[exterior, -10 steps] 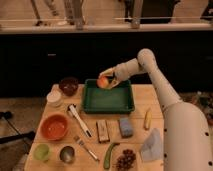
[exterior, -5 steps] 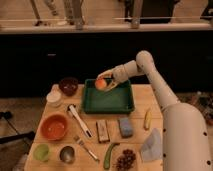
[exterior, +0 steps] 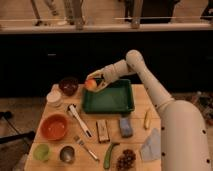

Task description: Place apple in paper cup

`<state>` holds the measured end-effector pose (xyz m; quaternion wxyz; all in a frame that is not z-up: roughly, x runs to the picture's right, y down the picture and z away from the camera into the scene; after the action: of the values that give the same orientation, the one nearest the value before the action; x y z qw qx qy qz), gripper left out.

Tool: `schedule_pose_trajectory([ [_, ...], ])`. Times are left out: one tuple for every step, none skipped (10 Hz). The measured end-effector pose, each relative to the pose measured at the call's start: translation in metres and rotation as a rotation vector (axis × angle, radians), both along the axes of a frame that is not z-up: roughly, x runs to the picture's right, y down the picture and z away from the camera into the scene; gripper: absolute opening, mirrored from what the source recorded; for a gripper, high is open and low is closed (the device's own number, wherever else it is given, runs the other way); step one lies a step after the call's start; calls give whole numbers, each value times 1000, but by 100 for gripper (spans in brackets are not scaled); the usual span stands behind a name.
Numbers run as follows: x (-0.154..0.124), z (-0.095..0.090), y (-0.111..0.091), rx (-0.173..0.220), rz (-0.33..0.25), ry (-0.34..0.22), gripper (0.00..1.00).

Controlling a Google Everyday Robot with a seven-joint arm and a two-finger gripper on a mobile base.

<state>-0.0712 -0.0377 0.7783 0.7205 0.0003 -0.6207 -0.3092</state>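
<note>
The gripper is up in the air at the green tray's left rear corner, its fingers pinched on the apple, orange-yellow and round, carried above the table rather than resting on anything. The white arm sweeps in from the right, elbow high, its bulky lower body filling the right edge and running out of the picture.

Just left of the apple sits the dark maroon bowl, and left of that again, at the table's near-left rear corner, the paper cup, pale and short, standing apart from the gripper. No writing or label can be read on anything here.

Coming forward: a white-handled utensil lies slanted beside the orange bowl; a fork lies in front of it. The light green cup and a small metal cup stand at the front left. In the middle are a brownish block and a blue sponge; a green vegetable and a dark grape-like cluster sit at the front edge, the cluster partly cut off. A yellow elongated item lies to the right, and a grey cloth is half hidden by the robot's body
</note>
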Motion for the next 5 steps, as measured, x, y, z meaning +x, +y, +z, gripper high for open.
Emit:
schedule_pose_trajectory([
  [-11,-2,0,29,-11,37,0],
  [-20,-3,1,53,-19,76,0],
  [-26,-4,1,68,-23,102,0],
  [-33,-3,3,71,-26,111,0],
  [-46,-3,5,72,-30,115,0],
])
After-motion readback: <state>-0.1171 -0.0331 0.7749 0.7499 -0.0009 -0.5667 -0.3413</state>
